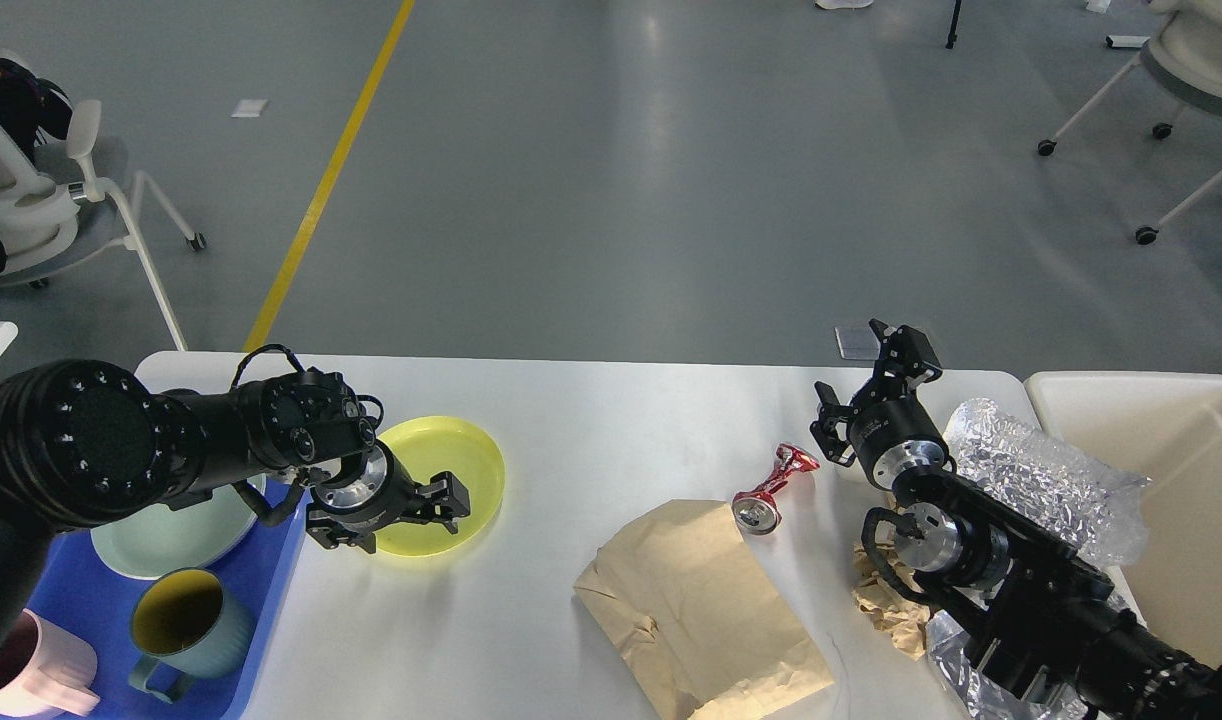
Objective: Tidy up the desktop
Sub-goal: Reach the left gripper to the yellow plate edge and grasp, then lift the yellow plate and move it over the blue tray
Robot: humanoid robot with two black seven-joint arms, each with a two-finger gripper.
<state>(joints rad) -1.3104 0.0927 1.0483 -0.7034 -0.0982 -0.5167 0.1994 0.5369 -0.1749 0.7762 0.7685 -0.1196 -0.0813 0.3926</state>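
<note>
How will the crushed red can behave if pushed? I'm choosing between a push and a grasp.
The crushed red can is pinched at its middle, so it probably won't roll straight. It looks light, so a nudge may spin or skid it on the glossy desktop. It lies beside the brown paper bag, which might snag it.
</note>
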